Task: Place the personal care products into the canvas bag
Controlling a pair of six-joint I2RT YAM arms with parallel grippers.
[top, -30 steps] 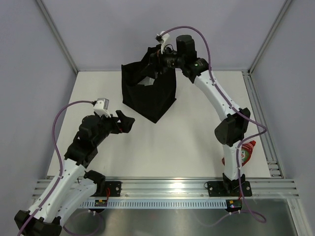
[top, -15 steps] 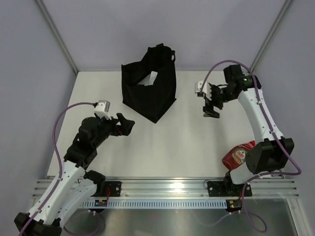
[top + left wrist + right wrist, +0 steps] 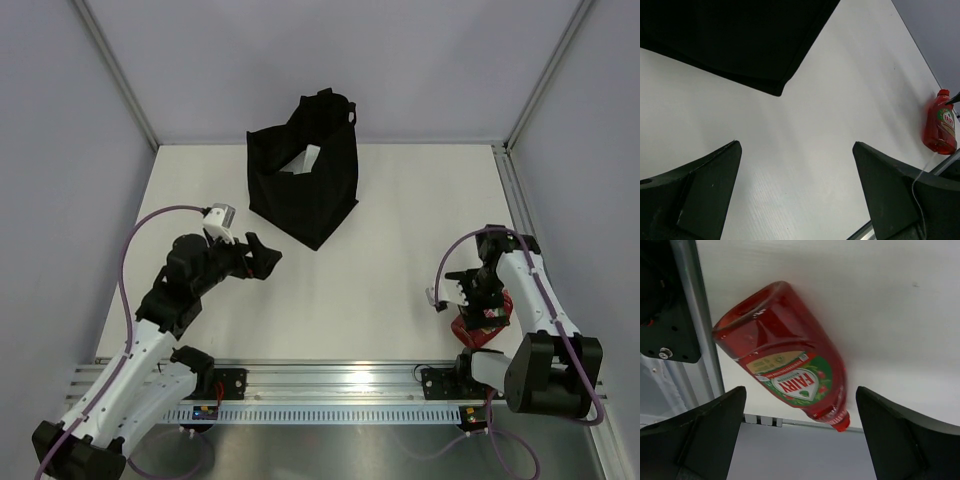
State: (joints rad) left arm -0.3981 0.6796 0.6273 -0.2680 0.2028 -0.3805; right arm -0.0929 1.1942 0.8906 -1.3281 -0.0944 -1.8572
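Observation:
The canvas bag (image 3: 303, 170) is a boxy black tote standing open at the back of the white table; its lower corner fills the top of the left wrist view (image 3: 740, 40). One of the personal care products, a red bottle with a green label (image 3: 785, 365), lies on its side at the near right edge, also seen as a small red shape (image 3: 940, 122). My right gripper (image 3: 478, 303) hangs open just above it, a finger on each side (image 3: 800, 390), not touching. My left gripper (image 3: 264, 256) is open over bare table (image 3: 795, 145), left of centre.
A pale patch (image 3: 308, 157) shows inside the bag's mouth. An aluminium rail (image 3: 350, 380) runs along the near edge, right beside the bottle's base (image 3: 687, 315). A side rail (image 3: 520, 220) borders the table on the right.
My right arm swung away from the bag's mouth, across the right side, and down over the red bottle. My left gripper edged slightly toward the centre.

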